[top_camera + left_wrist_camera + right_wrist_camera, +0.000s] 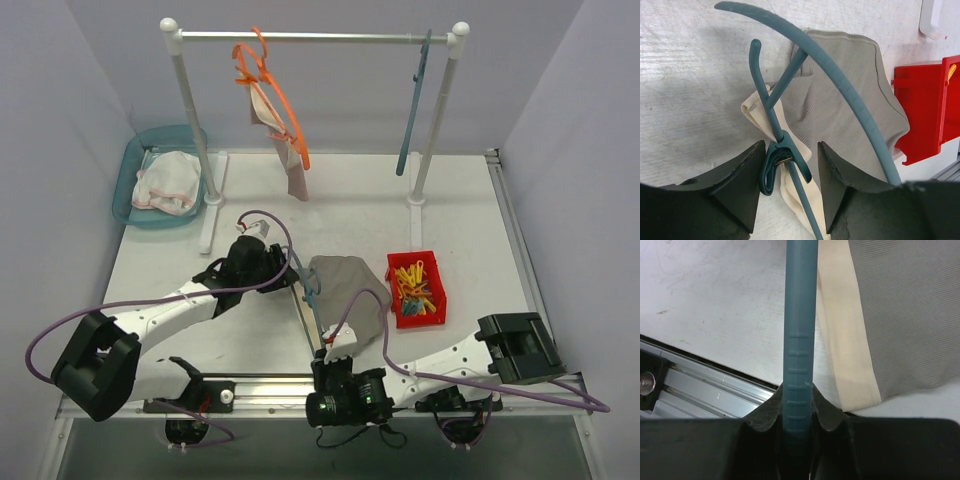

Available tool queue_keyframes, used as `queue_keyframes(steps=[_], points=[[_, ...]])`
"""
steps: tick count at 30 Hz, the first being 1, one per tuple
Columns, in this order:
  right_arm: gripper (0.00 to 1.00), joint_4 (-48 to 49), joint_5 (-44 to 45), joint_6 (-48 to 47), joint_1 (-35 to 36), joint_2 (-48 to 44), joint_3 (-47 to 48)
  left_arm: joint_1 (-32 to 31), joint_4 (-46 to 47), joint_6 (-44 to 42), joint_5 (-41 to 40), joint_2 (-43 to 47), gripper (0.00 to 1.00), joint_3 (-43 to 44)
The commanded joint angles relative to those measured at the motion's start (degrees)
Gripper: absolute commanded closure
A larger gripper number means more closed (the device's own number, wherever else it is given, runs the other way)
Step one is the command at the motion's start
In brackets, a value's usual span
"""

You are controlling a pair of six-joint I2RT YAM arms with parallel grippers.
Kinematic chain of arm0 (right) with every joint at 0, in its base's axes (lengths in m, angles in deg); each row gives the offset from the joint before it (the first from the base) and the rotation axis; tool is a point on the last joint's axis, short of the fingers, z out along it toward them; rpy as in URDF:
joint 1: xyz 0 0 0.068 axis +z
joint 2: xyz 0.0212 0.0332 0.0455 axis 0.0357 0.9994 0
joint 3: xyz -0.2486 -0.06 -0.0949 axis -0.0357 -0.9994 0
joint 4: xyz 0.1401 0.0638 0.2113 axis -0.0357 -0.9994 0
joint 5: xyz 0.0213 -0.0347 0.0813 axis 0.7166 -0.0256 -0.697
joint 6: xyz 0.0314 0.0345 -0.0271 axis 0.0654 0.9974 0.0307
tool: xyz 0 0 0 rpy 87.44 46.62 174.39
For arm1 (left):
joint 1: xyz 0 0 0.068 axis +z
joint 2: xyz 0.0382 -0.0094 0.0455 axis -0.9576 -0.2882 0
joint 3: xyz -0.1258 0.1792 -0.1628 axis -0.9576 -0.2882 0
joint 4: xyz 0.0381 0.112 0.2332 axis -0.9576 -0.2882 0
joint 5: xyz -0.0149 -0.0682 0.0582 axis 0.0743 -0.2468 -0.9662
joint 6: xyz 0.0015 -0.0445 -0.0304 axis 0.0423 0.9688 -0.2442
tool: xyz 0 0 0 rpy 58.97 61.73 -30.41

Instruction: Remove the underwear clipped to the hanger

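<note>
The grey-brown underwear (350, 290) lies flat on the table (460, 210), near the middle, still clipped to a teal hanger (840, 75). The left tool (790, 165) is spread, with one finger on each side of the teal clip (785, 155) that bites the cream edge of the cloth. The right tool (800, 390) is pressed tight on the hanger's bar. A red box (393, 290) of clothes pegs (418, 285) sits just beside the underwear. At the back stands a white rack (310, 37) with an orange hanger (280, 100) holding pinkish underwear (297, 178). A blue basket (130, 190) in the far left corner holds white underwear (168, 182).
</note>
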Motion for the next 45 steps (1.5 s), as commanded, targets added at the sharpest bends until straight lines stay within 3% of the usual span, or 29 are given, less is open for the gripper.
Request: queue_keyframes(steps=[1, 3, 6, 7, 11, 18, 34, 45], points=[[1.00, -1.91, 5.10, 0.41, -0.67, -2.44, 0.82, -0.66, 2.25, 0.69, 0.66, 0.70, 0.46, 1.39], [1.00, -1.91, 5.19, 0.15, -0.84, -2.62, 0.82, -0.75, 1.81, 0.69, 0.22, 1.14, 0.50, 1.21], [1.00, -1.91, 5.10, -0.29, -1.19, -2.62, 0.82, -0.75, 1.63, 0.61, 0.13, 1.49, 0.67, 1.12], [1.00, -1.91, 5.01, -0.29, -1.19, -2.70, 0.82, -0.66, 1.63, 0.61, 0.13, 1.41, 0.79, 1.21], [1.00, -1.91, 4.84, -0.03, -1.28, -2.70, 0.38, -0.66, 1.37, 0.52, -0.04, 0.97, 0.97, 1.91], [1.00, -1.91, 4.40, 1.29, -1.54, -2.26, -0.76, -0.66, -1.53, 0.08, -0.13, 2.72, 0.97, 2.27], [1.00, -1.91, 3.08, 3.75, -3.83, -1.30, -3.67, -2.06, -11.99, -1.41, 1.10, 18.18, 0.97, 9.73], [1.00, 0.73, 2.29, 5.77, -3.13, 1.60, -4.63, -1.89, -15.77, -2.03, 2.42, 19.16, 0.97, 15.62]])
